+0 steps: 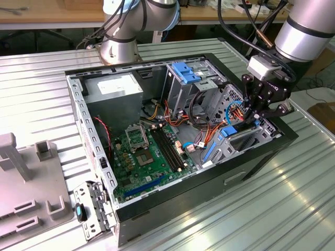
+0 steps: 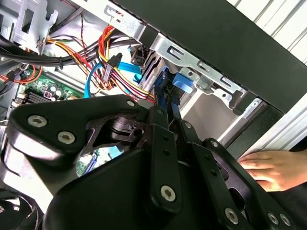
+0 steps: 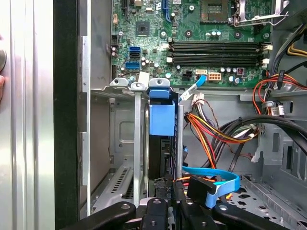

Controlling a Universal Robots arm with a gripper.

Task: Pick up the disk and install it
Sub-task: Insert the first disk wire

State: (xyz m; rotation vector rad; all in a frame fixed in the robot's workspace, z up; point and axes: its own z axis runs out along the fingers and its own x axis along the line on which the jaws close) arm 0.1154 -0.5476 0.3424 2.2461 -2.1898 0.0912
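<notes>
The disk (image 3: 161, 143) stands on edge in a slot of the metal drive cage (image 3: 122, 143) at the case's front corner. Its light-blue rail bracket (image 3: 161, 119) faces the motherboard. My gripper (image 3: 166, 188) sits at the disk's other end, its black fingers shut on the edge. In the second wrist view the gripper (image 2: 164, 98) pinches the blue-railed disk (image 2: 178, 85) just under the case's black rim. In the exterior view the gripper (image 1: 256, 116) hangs over the cage at the exterior view's right, with the disk's blue bracket (image 1: 226, 132) below it.
Orange, red and blue cables (image 3: 216, 134) crowd the space beside the cage. The motherboard (image 1: 149, 151) lies on the case floor, a grey power supply (image 1: 112, 91) at the back. A person's hand (image 2: 268, 167) rests on the ribbed table outside the case. A second blue-latched cage (image 1: 186, 73) stands behind.
</notes>
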